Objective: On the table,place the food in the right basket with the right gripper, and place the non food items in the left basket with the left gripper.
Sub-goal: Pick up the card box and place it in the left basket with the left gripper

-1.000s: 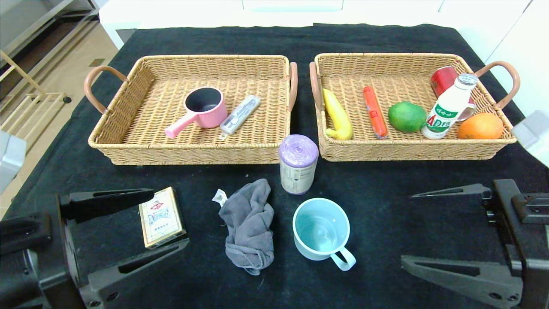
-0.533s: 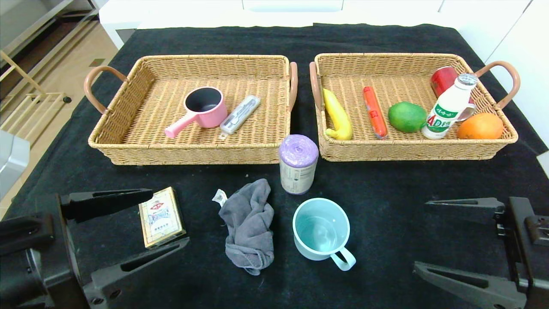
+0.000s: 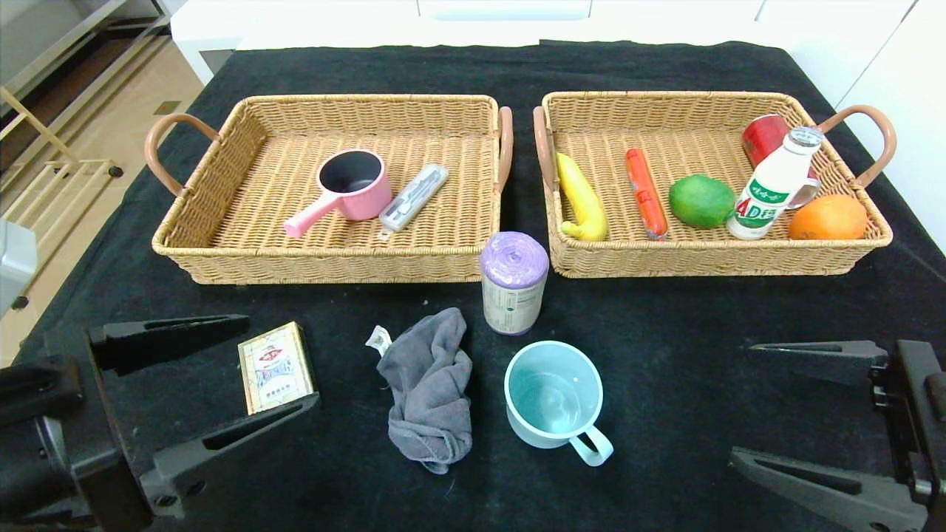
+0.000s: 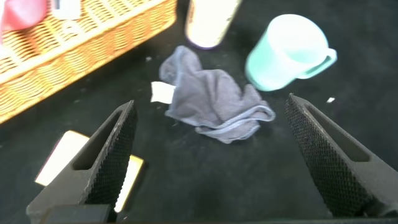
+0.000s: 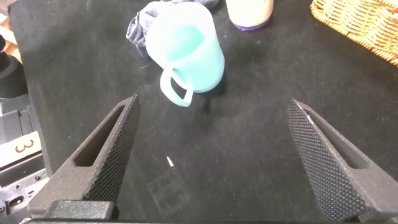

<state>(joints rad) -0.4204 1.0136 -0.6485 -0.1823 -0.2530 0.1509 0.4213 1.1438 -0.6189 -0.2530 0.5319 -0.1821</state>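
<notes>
Left gripper gapes wide around the card box, near left; right gripper wide, near right, holding nothing.

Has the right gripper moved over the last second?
Yes. The right gripper, open and empty, has drawn back toward the robot, away from the right basket.

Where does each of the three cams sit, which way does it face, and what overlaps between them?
Head view: on the robot's head, looking forward and down at the table; both open grippers show, left gripper, right gripper.
Left wrist view: on the left wrist, facing the grey cloth; its own fingers frame it.
Right wrist view: on the right wrist, facing the blue cup; its own fingers show.
Shared: cup, cloth and purple-topped roll appear in all three.
</notes>
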